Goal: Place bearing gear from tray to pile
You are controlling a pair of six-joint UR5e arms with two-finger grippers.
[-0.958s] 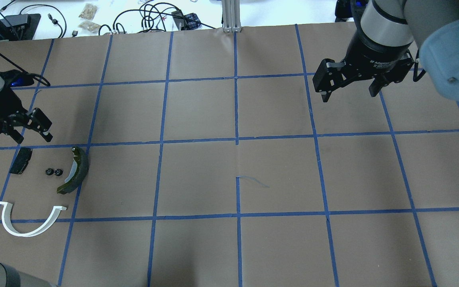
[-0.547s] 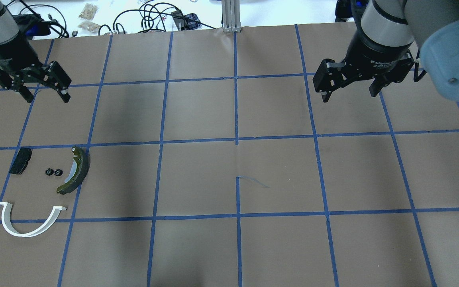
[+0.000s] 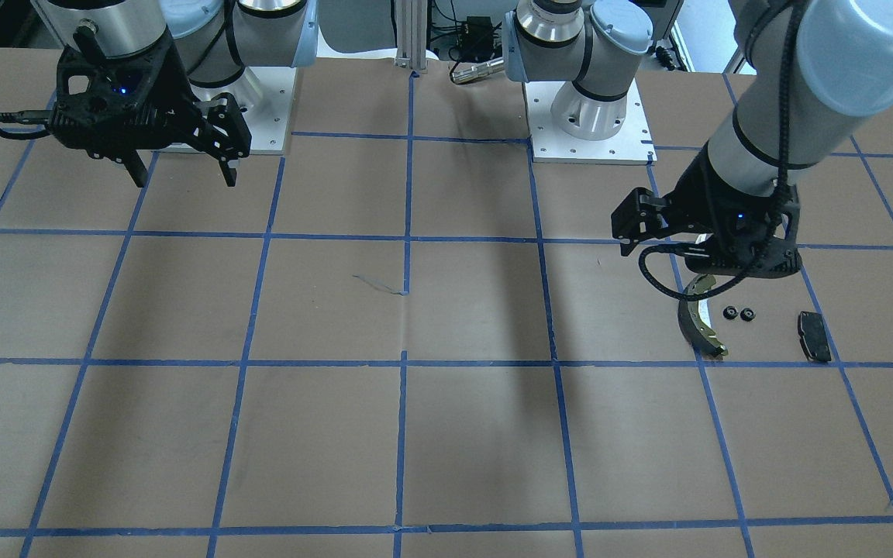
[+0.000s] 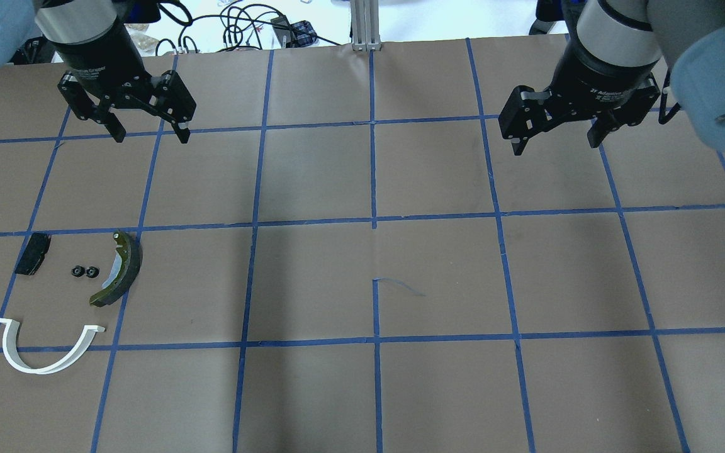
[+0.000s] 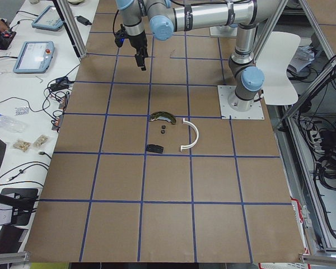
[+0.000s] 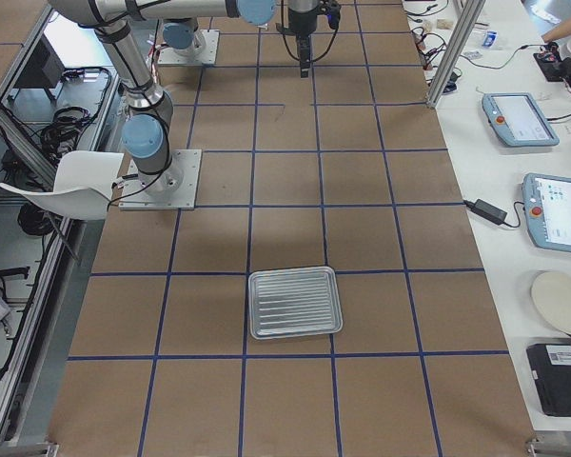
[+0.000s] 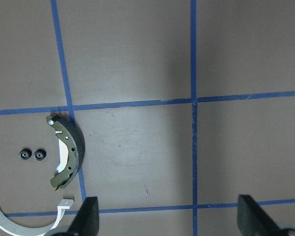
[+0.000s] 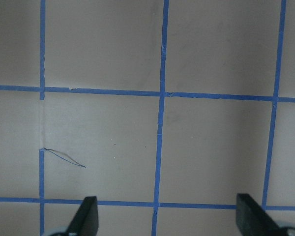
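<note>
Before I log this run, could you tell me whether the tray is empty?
Empty: the tray shows only its bare ribbed base.

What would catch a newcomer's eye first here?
The left gripper and right gripper hang open over the gridded table. On the robot's left lie a white arc, brake shoe, two small gears and black pad. A silver tray sits at the right end.

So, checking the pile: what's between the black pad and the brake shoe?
Two small black gears, side by side, touching neither pad nor shoe; overhead view shows it.
</note>
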